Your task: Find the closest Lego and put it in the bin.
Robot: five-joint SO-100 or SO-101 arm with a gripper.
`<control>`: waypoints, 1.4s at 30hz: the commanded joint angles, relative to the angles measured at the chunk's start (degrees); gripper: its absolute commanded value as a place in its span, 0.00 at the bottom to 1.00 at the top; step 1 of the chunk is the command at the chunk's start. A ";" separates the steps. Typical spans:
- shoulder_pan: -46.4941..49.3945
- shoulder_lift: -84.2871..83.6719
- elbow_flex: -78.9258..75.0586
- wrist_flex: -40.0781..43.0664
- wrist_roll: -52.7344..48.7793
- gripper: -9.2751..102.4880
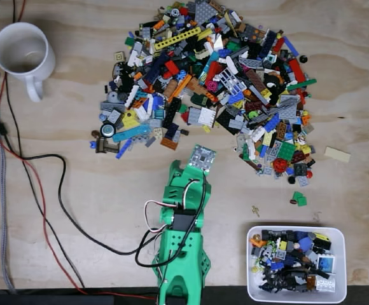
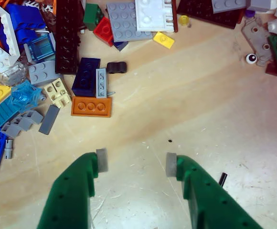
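The orange plate, a flat three-stud Lego, lies at the near fringe of the Lego pile, toward the middle of the table, and looks to be the closest piece of the pile to the claw. It should be light, rigid and slick, lying low on the wood; I would pinch it across its short width, since its long edges sit just beside a dark blue brick. The claw hangs partly open and empty over bare wood. The white bin, near the table's lower right corner in the fixed view, is already well stocked with mixed pieces. A white mug stands near the upper left corner; its contents are unclear.
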 commanded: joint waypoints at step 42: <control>39.46 -72.16 -49.66 -8.17 20.13 0.23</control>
